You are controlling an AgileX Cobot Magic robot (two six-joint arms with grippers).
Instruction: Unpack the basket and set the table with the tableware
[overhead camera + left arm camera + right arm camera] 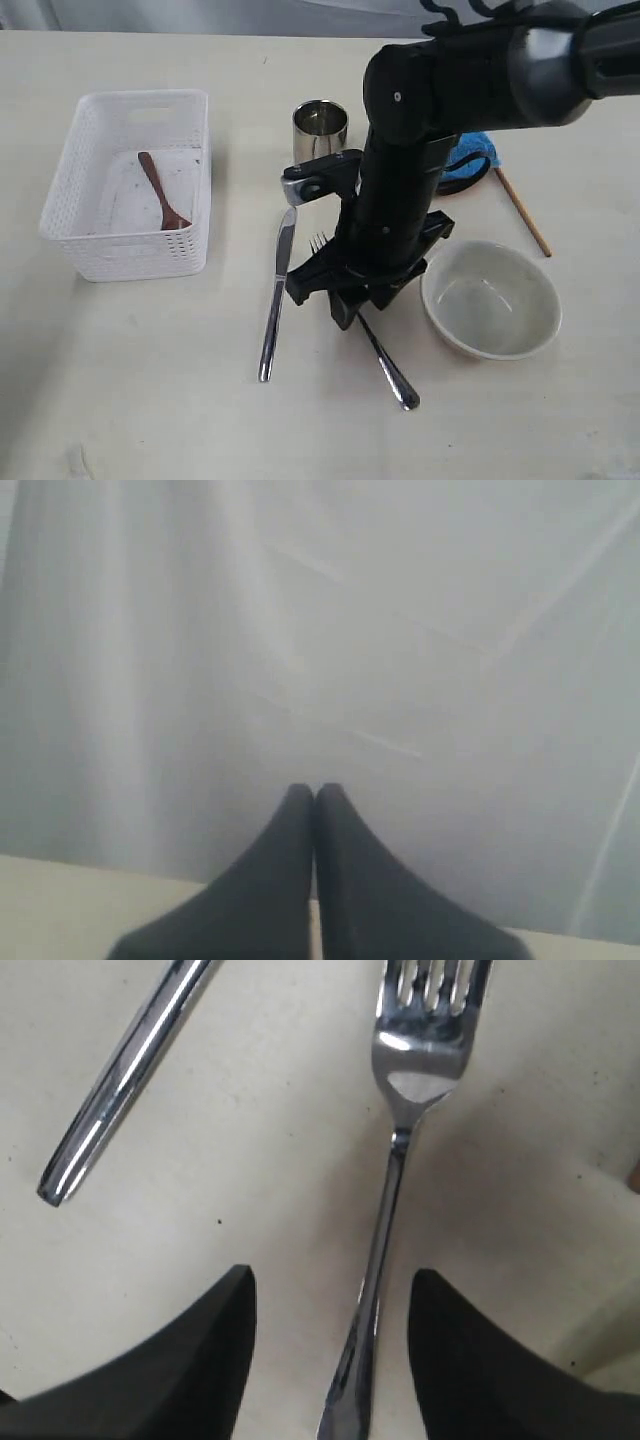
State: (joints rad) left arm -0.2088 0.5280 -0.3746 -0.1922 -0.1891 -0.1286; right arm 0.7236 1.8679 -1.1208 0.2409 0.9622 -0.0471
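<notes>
Your right gripper (333,1295) stands part-open astride the handle of the fork (385,1210), gripping nothing; your left gripper (315,798) is closed and empty. The fork lies flat on the table (250,1210), between knife (125,1065) and bowl (490,298). It looks thin, stiff and slick, likely to skate, so pinch it squarely mid-handle. The wooden spoon (160,190) lies in the basket (130,258).

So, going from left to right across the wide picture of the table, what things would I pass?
Basket with a spoon in it → knife → fork → bowl.
</notes>
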